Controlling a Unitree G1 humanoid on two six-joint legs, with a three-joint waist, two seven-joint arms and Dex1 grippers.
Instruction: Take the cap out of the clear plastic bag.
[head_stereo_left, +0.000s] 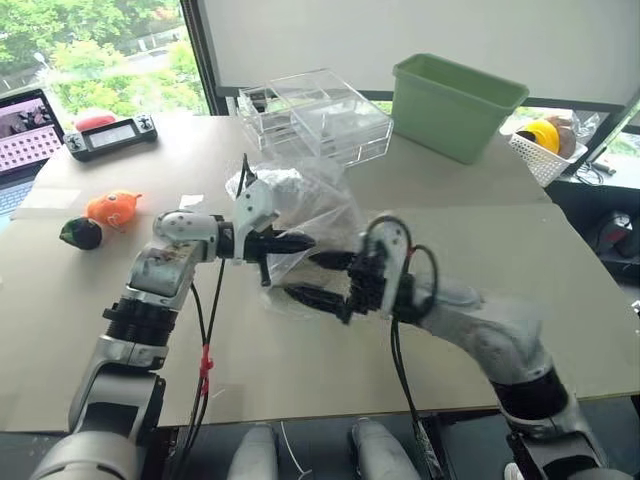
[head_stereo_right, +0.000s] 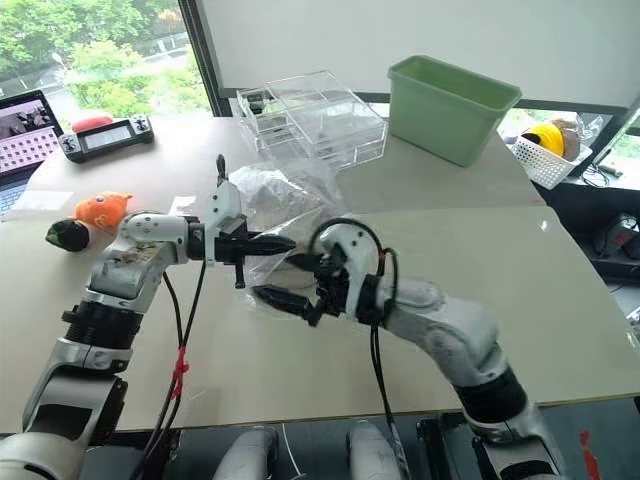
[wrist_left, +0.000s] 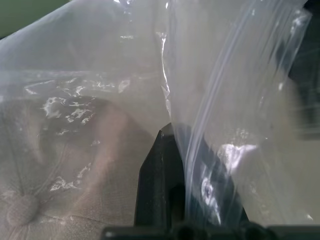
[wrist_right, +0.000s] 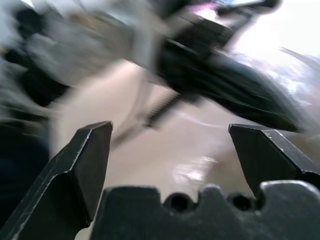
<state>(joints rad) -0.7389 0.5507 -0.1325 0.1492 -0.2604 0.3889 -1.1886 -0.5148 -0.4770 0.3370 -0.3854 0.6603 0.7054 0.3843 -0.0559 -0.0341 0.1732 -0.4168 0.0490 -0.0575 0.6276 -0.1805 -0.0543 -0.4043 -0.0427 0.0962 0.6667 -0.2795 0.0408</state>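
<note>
Cap (wrist_left: 60, 195) inside clear plastic bag (head_stereo_left: 310, 205), film pinched by left tool (head_stereo_left: 300, 242).

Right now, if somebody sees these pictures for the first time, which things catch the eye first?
At the table's middle, the left gripper is shut on the clear plastic bag, the cap showing through the film. The right gripper waits open beside it. Behind stand a green bin and clear drawer boxes.

Silver-grey jointed arms, black cables looped outside, end in black two-fingered hands.
</note>
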